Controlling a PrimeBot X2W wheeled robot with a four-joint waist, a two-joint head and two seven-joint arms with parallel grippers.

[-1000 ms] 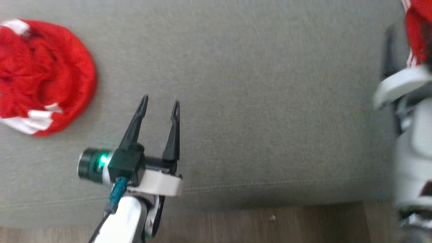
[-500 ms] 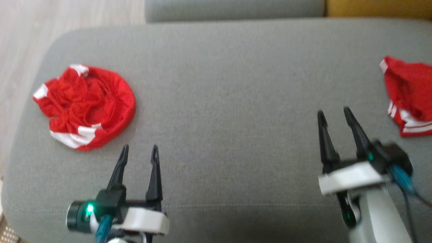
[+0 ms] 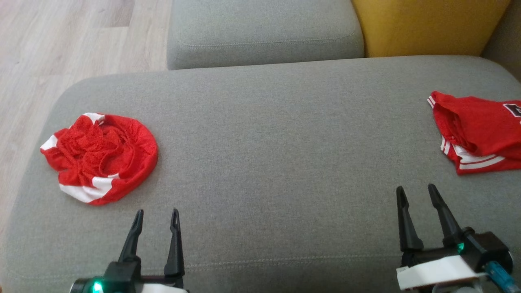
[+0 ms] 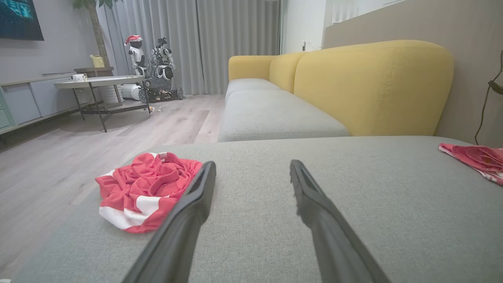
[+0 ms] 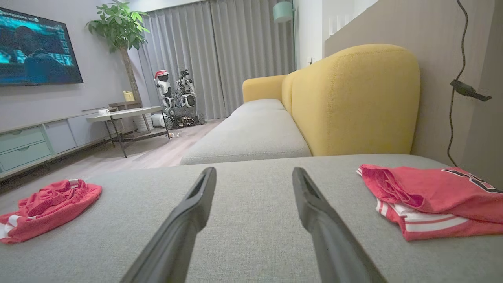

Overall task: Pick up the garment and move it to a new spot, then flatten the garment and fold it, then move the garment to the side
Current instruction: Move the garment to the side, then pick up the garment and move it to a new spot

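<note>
On my head camera, starting at the far left, pale wood floor [image 3: 61, 44] runs down the upper left corner. Next to it, at the left middle of the frame, the crumpled red garment [image 3: 99, 156] lies bunched in a round heap with white bands showing, resting on the grey cushion [image 3: 268, 134] close to its left edge. Just below and to the right of that heap, at the bottom left, my left gripper [image 3: 158, 211] hovers with its jaws spread and nothing between them, near the garment but apart from it. On the left wrist camera the heap sits just left of the left finger.

The middle of the cushion is bare grey fabric. Above it, a second grey seat [image 3: 264, 32] fills the top centre, with a yellow backrest [image 3: 427, 24] at the top right.

At the bottom right, my right gripper [image 3: 416, 188] also has its jaws spread and empty. Above and right of it, against the right edge, a folded red jersey [image 3: 476, 134] with white stripes lies flat on the cushion, clear of the fingers.
</note>
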